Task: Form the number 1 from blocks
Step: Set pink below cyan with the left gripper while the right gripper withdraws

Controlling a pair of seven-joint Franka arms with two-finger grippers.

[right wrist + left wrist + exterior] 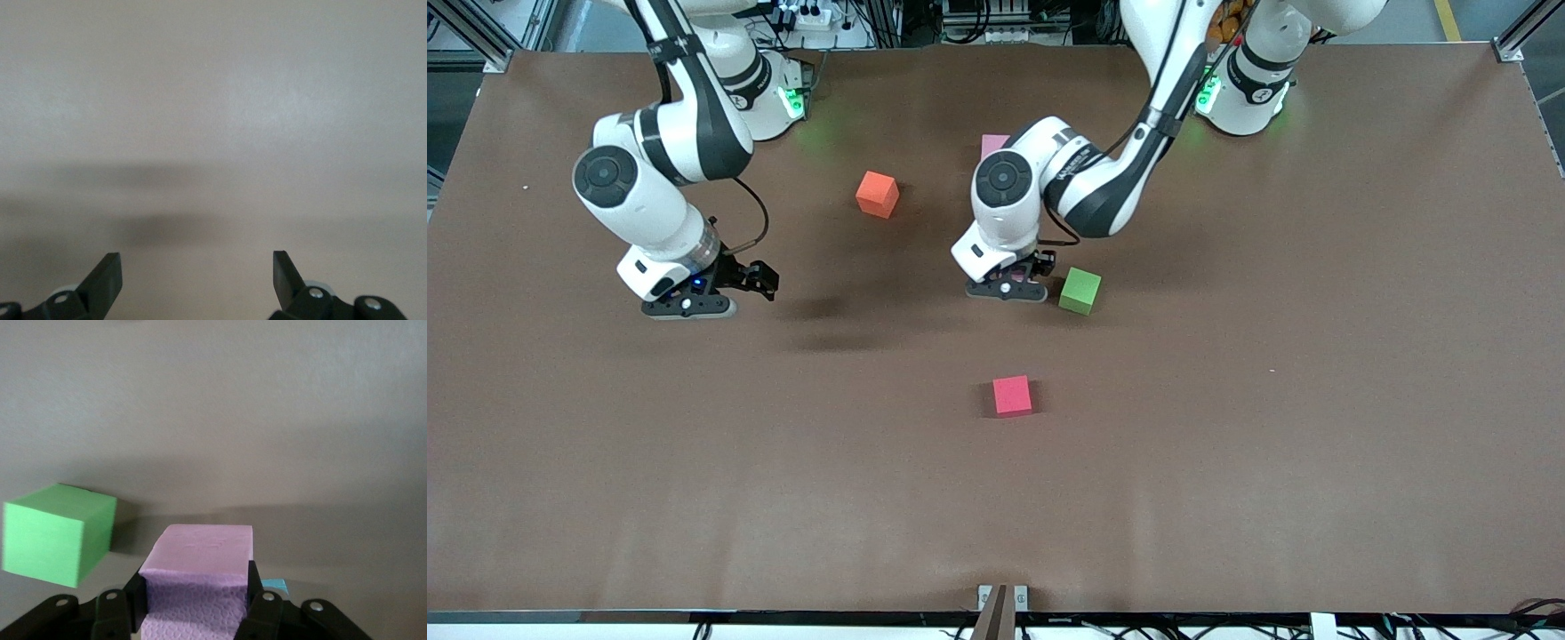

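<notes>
left gripper [197, 600], frame centre, clamps a light, slightly soft purple matte foam cube [199, 563] by its flat sides; right gripper [197, 277] waits wide open, empty.

Brown matte table [1316, 462] fills most of the front view, lit evenly from above. Aluminium frame posts [1519, 40] at its corners. Cables and a power strip [811, 16] along the edge.

One block [1080, 290] sits just beside left gripper [1009, 290]
</notes>
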